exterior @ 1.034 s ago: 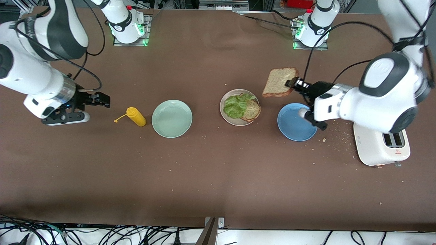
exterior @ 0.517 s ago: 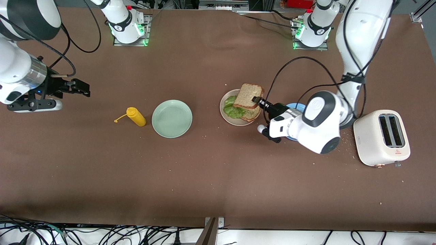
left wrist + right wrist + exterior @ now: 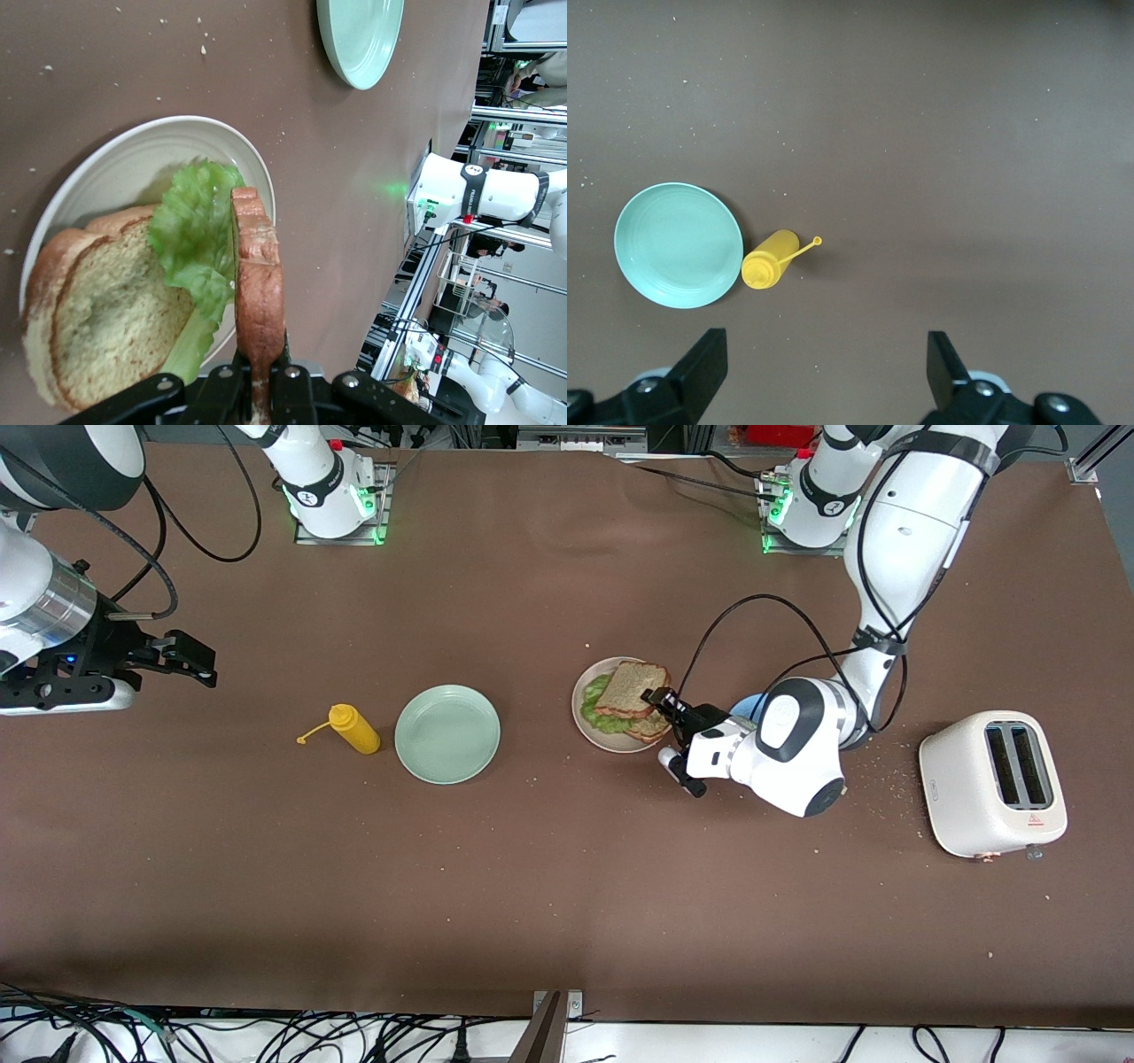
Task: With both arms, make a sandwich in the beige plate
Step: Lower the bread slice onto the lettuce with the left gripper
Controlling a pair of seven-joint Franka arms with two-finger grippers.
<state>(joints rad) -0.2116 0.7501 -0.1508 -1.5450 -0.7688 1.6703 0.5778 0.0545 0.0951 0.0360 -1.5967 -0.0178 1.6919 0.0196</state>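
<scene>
Holding top toast slice [image 3: 627, 688] clamped in left end effector [image 3: 660, 700], directly over lettuce [image 3: 197, 239] and bottom slice [image 3: 106, 305] in beige plate [image 3: 585, 722]; slice edge running out from the fingers. Waiting: right end effector [image 3: 182, 657], fingers apart, over surface [image 3: 567, 868] well clear.

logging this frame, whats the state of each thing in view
left claw: shut on top slice of brown toast, over the plate
round beige plastic plate: holds bottom toast slice and green lettuce leaf
right claw: open, empty, waiting
round mint-green plate: empty
yellow squeeze bottle: lying down
white toaster: slots empty
</scene>
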